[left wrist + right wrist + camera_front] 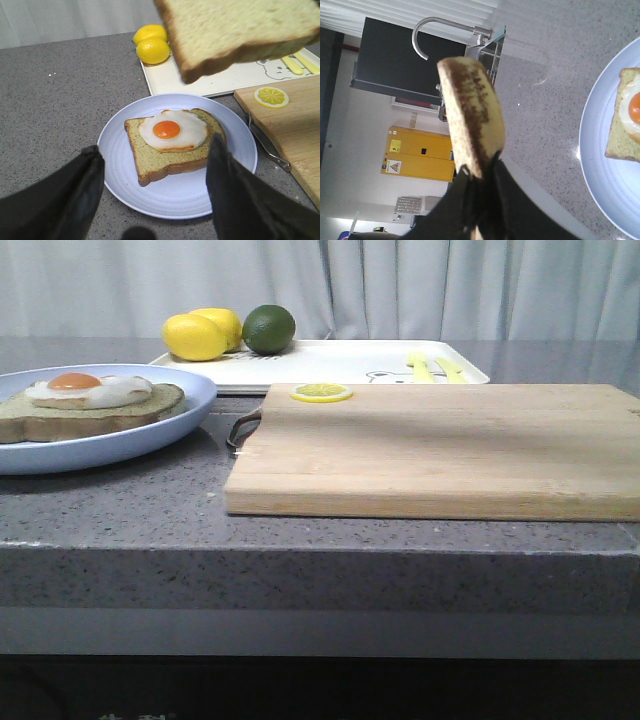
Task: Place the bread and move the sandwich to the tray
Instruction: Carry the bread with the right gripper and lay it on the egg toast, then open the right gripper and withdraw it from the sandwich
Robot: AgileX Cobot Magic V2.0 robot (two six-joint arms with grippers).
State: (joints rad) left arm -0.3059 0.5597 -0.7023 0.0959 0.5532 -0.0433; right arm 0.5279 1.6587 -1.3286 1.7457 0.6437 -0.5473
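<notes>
Right gripper (479, 187) clamped on the crust edge of the bread (472, 120), slice held in the air, off toward the tray (200, 80) side of the egg-topped sandwich (172, 142). Sandwich flat near the middle of the blue plate (125, 185), directly ahead of the left gripper (155, 187). Left fingers spread wide, empty.

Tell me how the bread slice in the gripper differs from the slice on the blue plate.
The bread is held in the air by the right gripper, above the plate; the sandwich slice lies flat on the light-blue plate. The held bread is bare, while the plated slice carries a fried egg. Both have brown crust, but the held bread's crumb is pale cream and the plated slice's is greenish-tan.
</notes>
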